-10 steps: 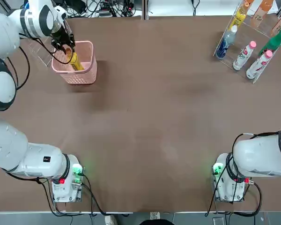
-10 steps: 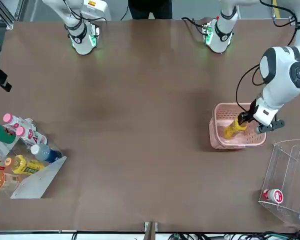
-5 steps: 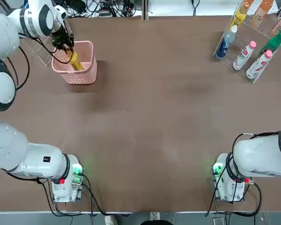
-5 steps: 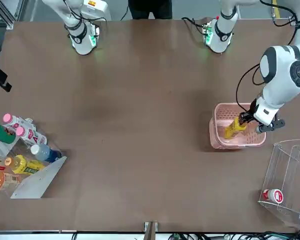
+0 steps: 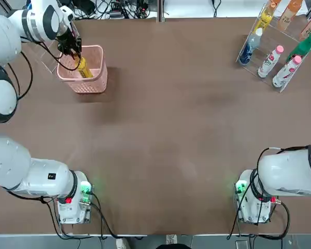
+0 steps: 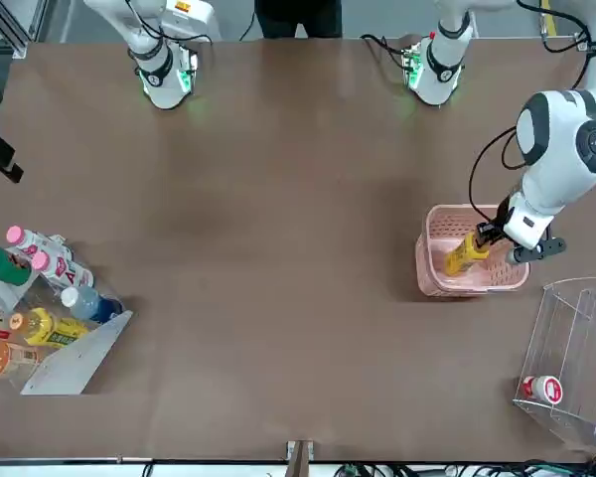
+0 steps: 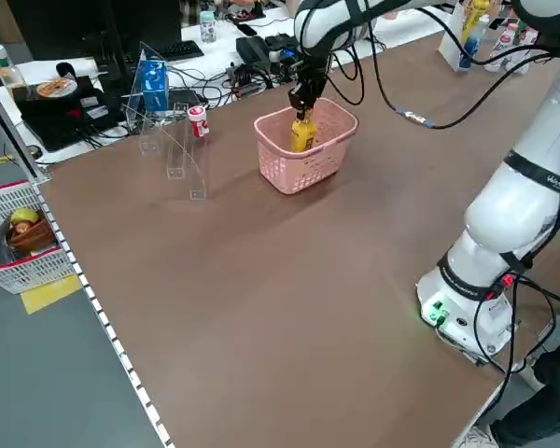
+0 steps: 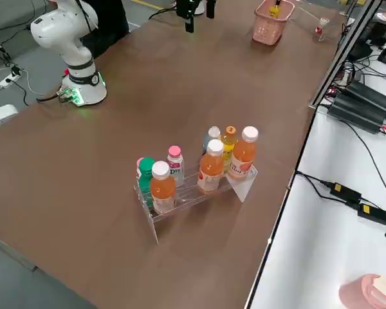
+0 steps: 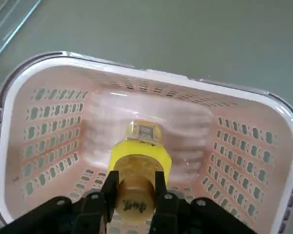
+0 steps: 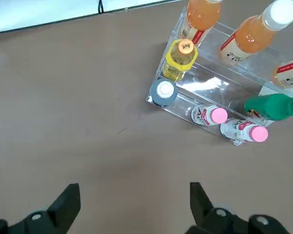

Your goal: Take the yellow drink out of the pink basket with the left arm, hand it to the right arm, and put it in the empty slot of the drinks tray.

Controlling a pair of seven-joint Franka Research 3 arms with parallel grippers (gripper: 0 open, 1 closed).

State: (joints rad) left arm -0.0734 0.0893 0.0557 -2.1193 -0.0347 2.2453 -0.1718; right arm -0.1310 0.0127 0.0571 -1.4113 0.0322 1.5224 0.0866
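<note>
Pale pink plastic makes up the basket (image 5: 96,89) I see from overhead, at the far left of the table, with the yellow drink (image 5: 83,68) inside it and my left gripper (image 5: 76,56) right above, partly covered by cables. At the far right in that same view stands the clear drinks tray (image 5: 267,45), loaded with bottles, among them a green bottle (image 5: 305,44) and a blue one (image 5: 250,46). From the front, the yellow drink leans inside the basket with its upper end at my left gripper, and a clear rack (image 6: 571,358) near the basket holds a red-and-white can (image 6: 543,390). On the left side view, the left gripper reaches down into the basket from above, its tips at the top of the drink. On the right side view, the tray carries orange bottles (image 8: 211,167) with white caps, and my right gripper (image 8: 199,16) hangs over the table, well apart from the basket. Through the left wrist camera, the left fingers are clamped on the orange cap (image 9: 136,197) of the drink, whose body is within the basket's walls. Through the right wrist camera, the right fingers stand wide apart with only bare tabletop (image 10: 132,161) between them, and the tray lies beyond.
</note>
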